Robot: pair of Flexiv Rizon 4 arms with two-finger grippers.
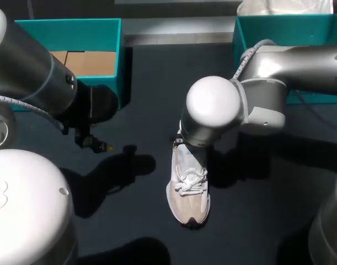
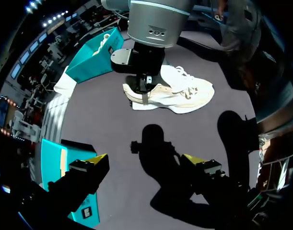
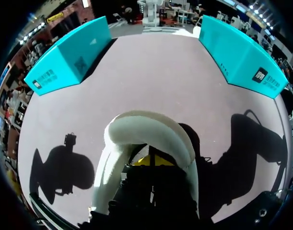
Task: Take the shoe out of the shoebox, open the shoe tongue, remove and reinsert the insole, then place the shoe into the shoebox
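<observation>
One pale, laced shoe (image 1: 188,190) lay upright on the dark table (image 1: 151,99), just below the centre of the overhead view, toe toward the bottom edge. It was out of its box, probably so the tongue and insole could be reached. The right gripper (image 2: 143,92) sat at the shoe's heel, apparently to work on the insole, though whether it was clamped there could not be told. The left gripper (image 2: 145,160) hung at middle left, well apart from the shoe, spread wide and holding nothing, seemingly waiting to help. Two teal boxes stood at the back: one shoebox (image 1: 118,61) at upper left, a second box (image 1: 278,27) at upper right.
</observation>
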